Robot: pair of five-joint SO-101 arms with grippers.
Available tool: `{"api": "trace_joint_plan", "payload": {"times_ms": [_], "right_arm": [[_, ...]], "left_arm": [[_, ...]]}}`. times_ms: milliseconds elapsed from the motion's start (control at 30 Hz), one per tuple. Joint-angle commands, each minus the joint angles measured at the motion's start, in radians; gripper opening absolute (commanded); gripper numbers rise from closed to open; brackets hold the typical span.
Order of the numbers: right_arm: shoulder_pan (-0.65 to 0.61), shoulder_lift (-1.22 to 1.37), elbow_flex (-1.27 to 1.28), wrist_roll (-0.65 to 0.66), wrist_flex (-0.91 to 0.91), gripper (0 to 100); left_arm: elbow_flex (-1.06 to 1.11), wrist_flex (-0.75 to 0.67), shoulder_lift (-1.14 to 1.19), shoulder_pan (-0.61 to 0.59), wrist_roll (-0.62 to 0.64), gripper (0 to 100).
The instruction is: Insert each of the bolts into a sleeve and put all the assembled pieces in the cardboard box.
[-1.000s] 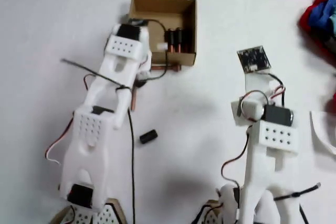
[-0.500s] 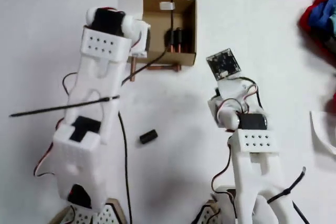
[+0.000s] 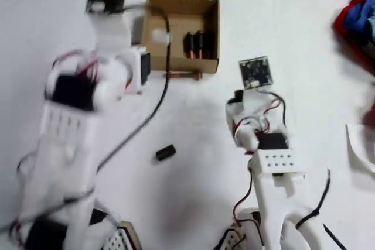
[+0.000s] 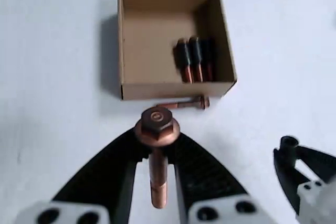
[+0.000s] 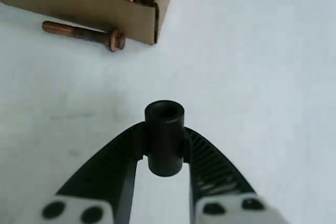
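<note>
- Near the far edge of the table, left gripper, clamping a bolt, has seemingly lifted.
- Right gripper, pinching a sleeve, swung inward; insertion likely comes next.

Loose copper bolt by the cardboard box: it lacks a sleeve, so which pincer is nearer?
Left, it seems. The left pincer, shut on another copper hex-head bolt, points at the loose copper bolt just ahead; the right pincer, holding a black cylindrical sleeve, sits farther off sideways.
</note>
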Motion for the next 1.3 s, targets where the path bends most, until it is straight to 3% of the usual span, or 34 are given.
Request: {"api": "trace_joint_plan", "payload": {"times_ms": [0, 133, 233, 367, 633, 1267], "right_arm": [[-0.082, -0.038, 0.028, -0.008, -0.202, 2.0], [-0.153, -0.038, 0.051, -0.008, -0.372, 2.0], [-0.199, -0.036, 0.054, -0.008, -0.426, 2.0], [-0.243, 0.004, 0.048, -0.008, -0.432, 2.0], [-0.249, 0.232, 0.009, -0.008, -0.61, 2.0], [-0.265, 0.09, -0.006, -0.008, -0.493, 2.0]], "left_arm": [[0.367, -0.485, -0.272, 0.005, 0.008, 2], [0.704, -0.942, -0.462, 0.006, 0.009, 2], [0.851, -1.092, -0.531, 0.038, 0.009, 3], [0.871, -1.092, -0.523, 0.104, 0.052, 3], [0.776, -1.091, -0.399, 0.114, 0.476, 3], [0.7, -1.039, -0.222, 0.149, 0.488, 3]]}}
